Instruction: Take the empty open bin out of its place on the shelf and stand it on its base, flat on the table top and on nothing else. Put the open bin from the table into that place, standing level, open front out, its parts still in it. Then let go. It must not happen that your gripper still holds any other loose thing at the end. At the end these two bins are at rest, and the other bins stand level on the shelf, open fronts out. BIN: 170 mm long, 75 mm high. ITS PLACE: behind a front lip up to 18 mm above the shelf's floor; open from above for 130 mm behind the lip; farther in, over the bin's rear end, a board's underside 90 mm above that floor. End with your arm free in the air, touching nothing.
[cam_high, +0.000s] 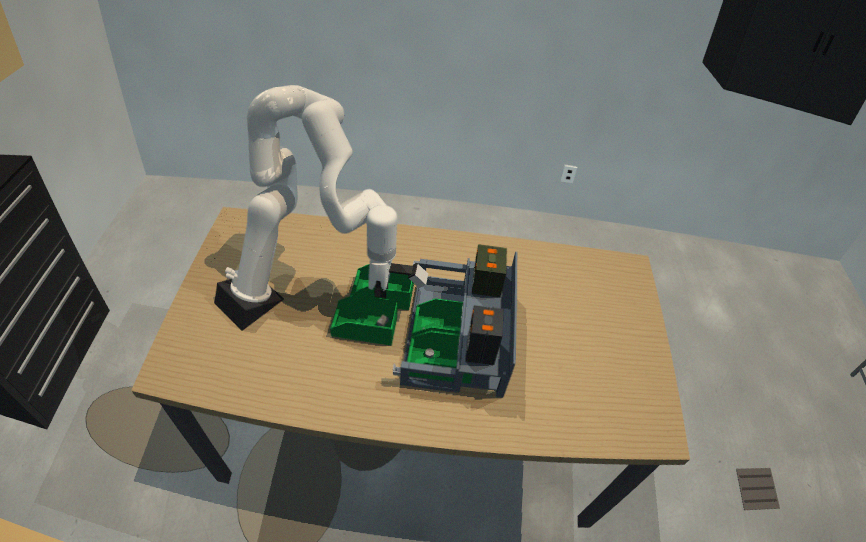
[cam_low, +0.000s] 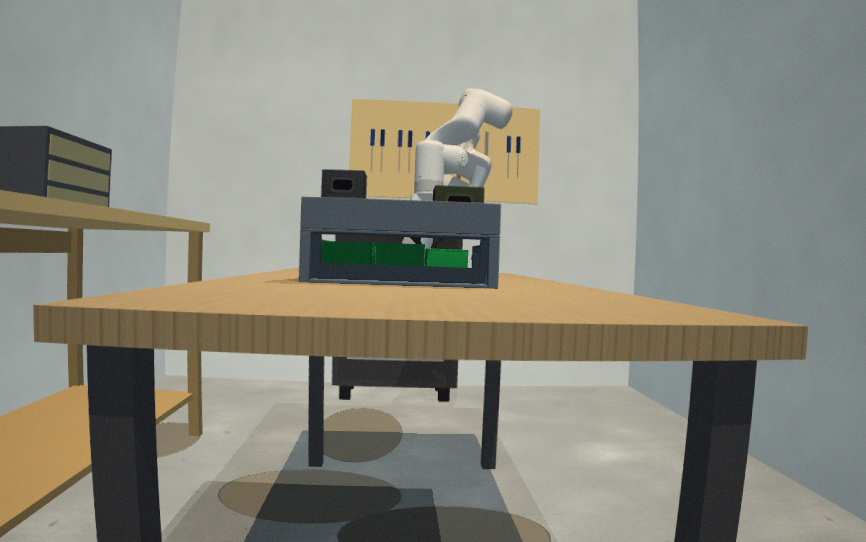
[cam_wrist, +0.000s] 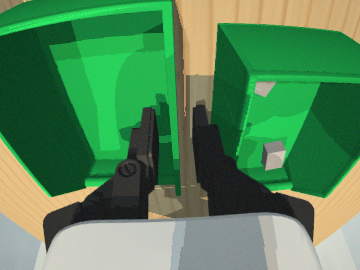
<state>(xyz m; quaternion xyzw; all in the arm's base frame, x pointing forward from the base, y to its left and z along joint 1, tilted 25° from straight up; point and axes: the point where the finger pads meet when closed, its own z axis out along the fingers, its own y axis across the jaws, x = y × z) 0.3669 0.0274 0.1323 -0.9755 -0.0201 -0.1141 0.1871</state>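
Two green open bins stand side by side on the table in front of the shelf (cam_high: 456, 325). The empty bin (cam_wrist: 100, 89) is the farther one in the top view (cam_high: 390, 282). The bin with grey parts (cam_wrist: 287, 115) is the nearer one (cam_high: 365, 319). My gripper (cam_wrist: 174, 123) (cam_high: 379, 290) points straight down at the gap between them. Its fingers are partly open and straddle the empty bin's side wall (cam_wrist: 172, 75), one inside the bin and one outside. A small gap shows on each side of the wall. The shelf's far place (cam_high: 440, 281) holds no bin.
Two more green bins (cam_high: 439, 316) (cam_high: 433, 352) stand in the shelf, one with a grey part. Two dark boxes (cam_high: 490, 268) (cam_high: 484, 335) stand on the shelf's top board. The robot base (cam_high: 245, 300) stands at the table's left.
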